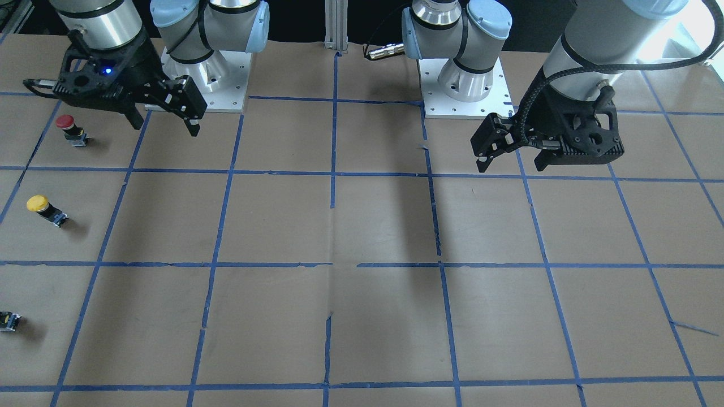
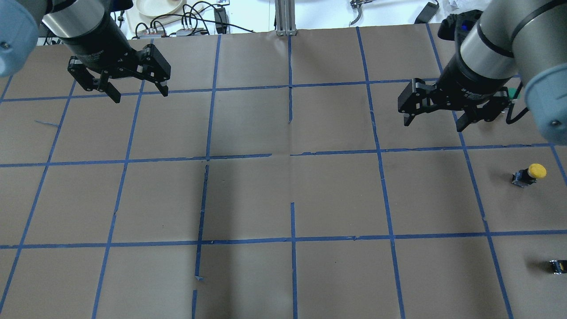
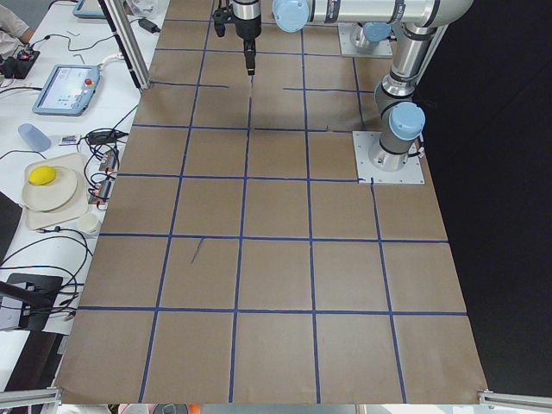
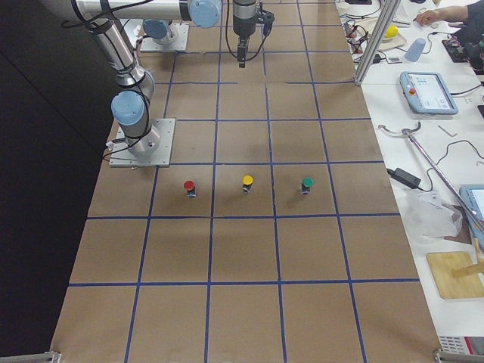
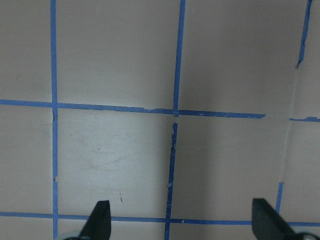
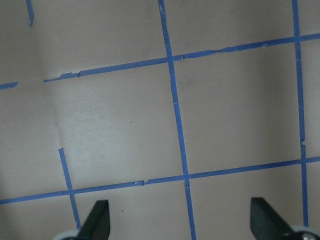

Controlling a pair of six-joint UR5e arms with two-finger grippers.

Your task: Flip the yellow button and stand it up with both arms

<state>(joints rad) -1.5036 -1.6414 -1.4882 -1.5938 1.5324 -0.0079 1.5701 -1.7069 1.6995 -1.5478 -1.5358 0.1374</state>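
The yellow button stands cap up on its grey base on the brown table, far to my right; it also shows in the overhead view and the right side view. My right gripper hangs open and empty above the table, well off from the button and about as far from my base. My left gripper hangs open and empty over the table's other half. Both wrist views show only wide-apart fingertips over bare paper.
A red button and a green button stand in a row on either side of the yellow one. A small black-grey part with a yellow spot sits at the overhead view's right edge. Blue tape lines grid the table.
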